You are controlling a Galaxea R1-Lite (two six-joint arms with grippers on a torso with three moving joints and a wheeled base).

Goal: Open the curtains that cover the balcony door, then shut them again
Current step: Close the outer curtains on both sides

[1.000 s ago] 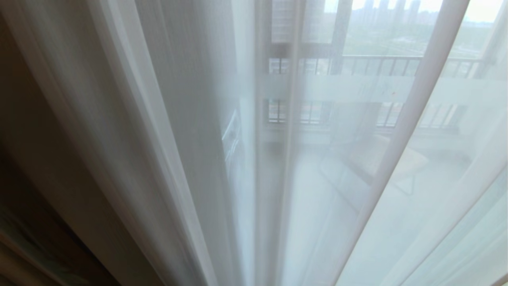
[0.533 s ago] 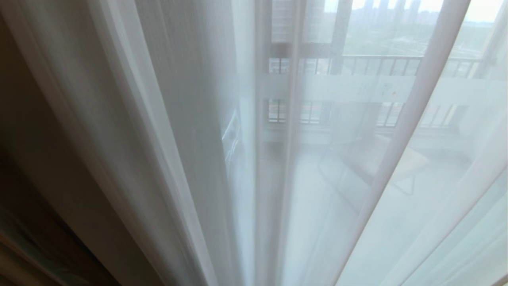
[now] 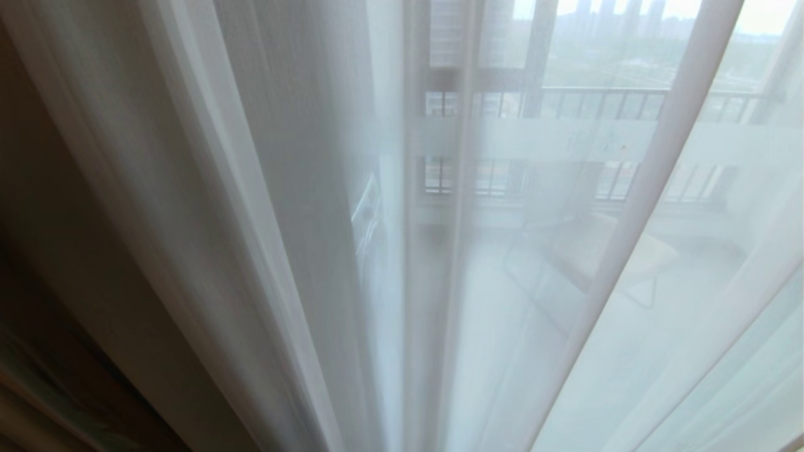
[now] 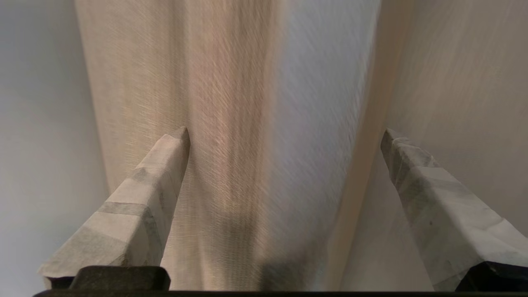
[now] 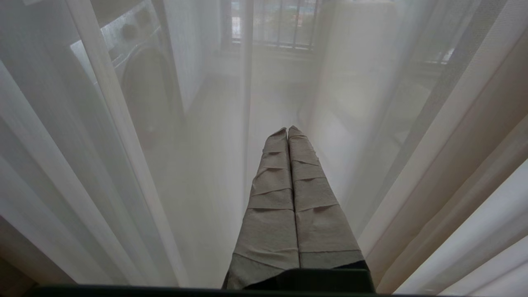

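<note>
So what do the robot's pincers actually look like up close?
Each pincer shows as two long tapering fingers wrapped in pale grey-beige tape, layered in overlapping bands, on a black base. The left pincer has wedge-shaped fingers with angled tips and mottled, worn tape. The right pincer has narrower fingers with creased wrapping. No cables or markings show, and no arm appears in the head view.

Head view: close against the sheer curtains (image 3: 565, 301), facing forward and down through them to the balcony door (image 3: 540, 94).
Left wrist view: behind the spread left gripper (image 4: 284, 136), nearly against beige woven fabric.
Right wrist view: behind the closed right gripper (image 5: 287, 131), facing the sheer.
Shared: sheer folds, railing (image 5: 284, 24) beyond.
</note>
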